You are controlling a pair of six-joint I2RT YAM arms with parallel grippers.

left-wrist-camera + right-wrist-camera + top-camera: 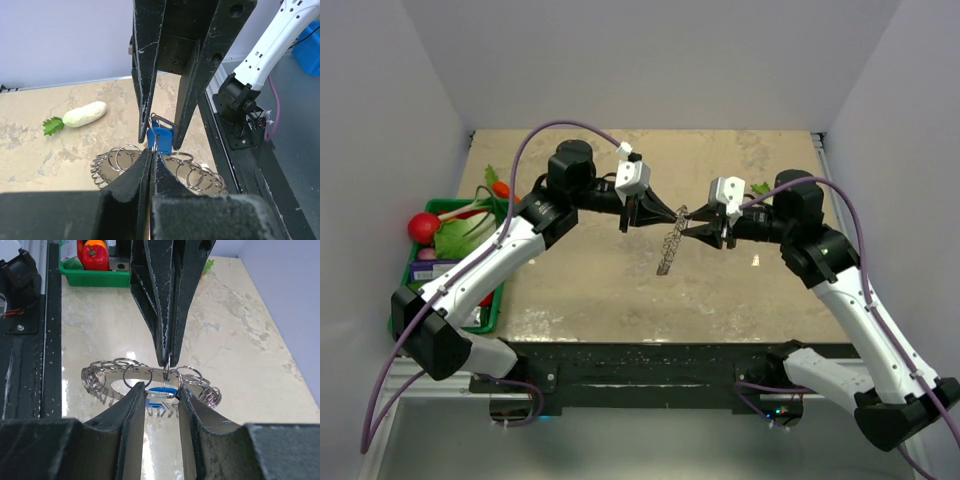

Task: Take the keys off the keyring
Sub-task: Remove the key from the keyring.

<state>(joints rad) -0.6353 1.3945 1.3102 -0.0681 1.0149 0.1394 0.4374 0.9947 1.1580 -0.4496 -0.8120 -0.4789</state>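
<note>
The keyring is a grey metal band strung with several small wire rings, and it hangs in the air between both grippers over the middle of the table. My left gripper is shut, pinching one small ring of the keyring at its top. My right gripper comes from the opposite side, its fingers closed against both sides of the key's blue head. In the left wrist view the blue key sits between the right gripper's fingertips. From above, the left gripper and right gripper nearly touch tips.
A white radish with green leaves lies on the tabletop beyond the keyring. A green tray with vegetables and a red radish stands at the table's left edge. The black front rail runs along the near edge.
</note>
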